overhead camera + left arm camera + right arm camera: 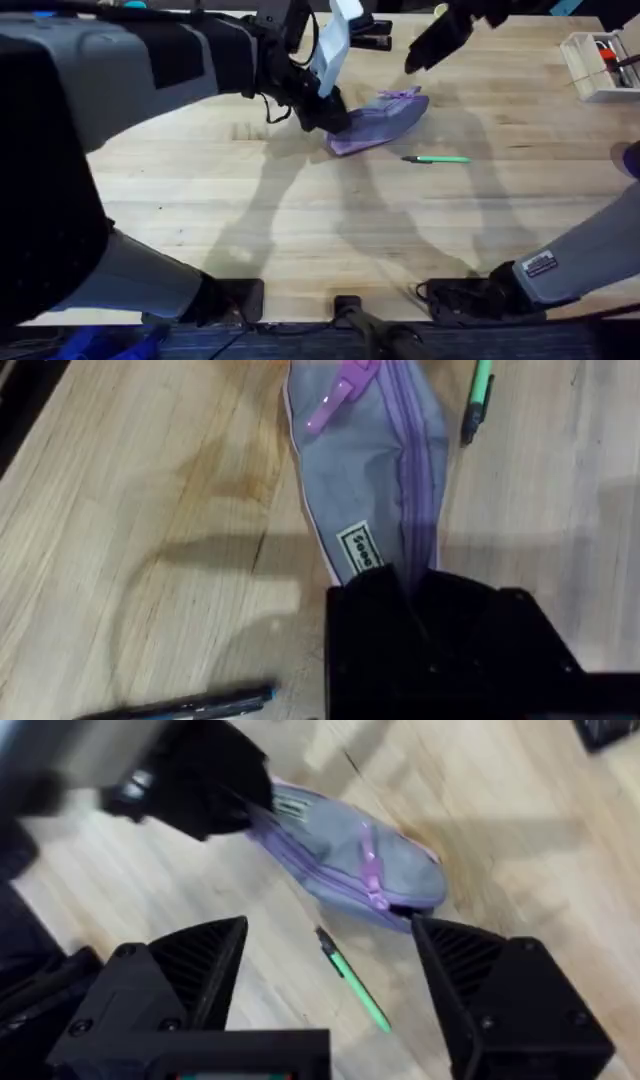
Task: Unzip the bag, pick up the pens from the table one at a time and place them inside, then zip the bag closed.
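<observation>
Lavender pouch (378, 122): left end effector (330, 112) clamps its end.
Green pen (437, 159): on desk (300, 220), below right end effector (330, 980).
Right end effector: wide, empty.

My left wrist view shows a small white label (360, 547) sewn on the bag (370, 470), its lettering partly readable. The sticker (540, 264) on my right arm is illegible.

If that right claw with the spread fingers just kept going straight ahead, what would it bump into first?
Probably the lavender bag, lying ahead of the open fingers of the right gripper, with the green pen close by. Depth is hard to judge, so it might reach bare table first.
</observation>
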Controlling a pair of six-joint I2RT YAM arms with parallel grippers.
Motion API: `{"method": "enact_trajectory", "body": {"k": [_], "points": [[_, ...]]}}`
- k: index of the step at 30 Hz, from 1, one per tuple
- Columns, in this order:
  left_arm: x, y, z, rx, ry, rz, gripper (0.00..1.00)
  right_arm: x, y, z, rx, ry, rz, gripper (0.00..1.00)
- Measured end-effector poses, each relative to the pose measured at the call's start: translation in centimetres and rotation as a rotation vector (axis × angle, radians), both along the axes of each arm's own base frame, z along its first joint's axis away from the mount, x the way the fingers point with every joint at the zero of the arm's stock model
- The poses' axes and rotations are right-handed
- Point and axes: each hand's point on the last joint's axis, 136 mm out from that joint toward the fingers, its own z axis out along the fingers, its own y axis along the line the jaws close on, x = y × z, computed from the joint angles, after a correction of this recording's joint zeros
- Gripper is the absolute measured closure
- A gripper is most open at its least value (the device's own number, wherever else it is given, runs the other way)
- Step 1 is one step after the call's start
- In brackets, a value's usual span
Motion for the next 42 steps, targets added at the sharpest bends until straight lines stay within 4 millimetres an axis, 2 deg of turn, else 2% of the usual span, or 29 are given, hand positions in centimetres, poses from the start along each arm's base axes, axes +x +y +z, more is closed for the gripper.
{"method": "enact_trajectory", "body": {"k": [6,16,25,29,37,42], "points": [[0.0,0.0,0.0,0.0,-0.001,0.0,0.959,0.8,-1.2,-3.8,-0.074,0.041,-0.078,0.005],[0.0,0.0,0.0,0.001,-0.001,0.001,0.959,2.2,-1.7,-8.2,-0.119,0.031,-0.15,0.005],[0.0,0.0,0.0,0.001,-0.001,0.001,0.959,2.8,0.7,-9.9,-0.113,-0.019,-0.106,0.08],[0.0,0.0,0.0,0.001,-0.001,0.001,0.959,2.4,0.7,-10.4,-0.132,-0.004,-0.104,0.132],[0.0,0.0,0.0,0.001,-0.001,0.001,0.959,2.4,0.3,-12.6,-0.17,0.046,-0.109,0.377],[0.1,0.0,0.0,0.0,-0.003,0.001,0.959,2.6,0.2,-12.7,-0.177,0.039,-0.114,0.777]]}}
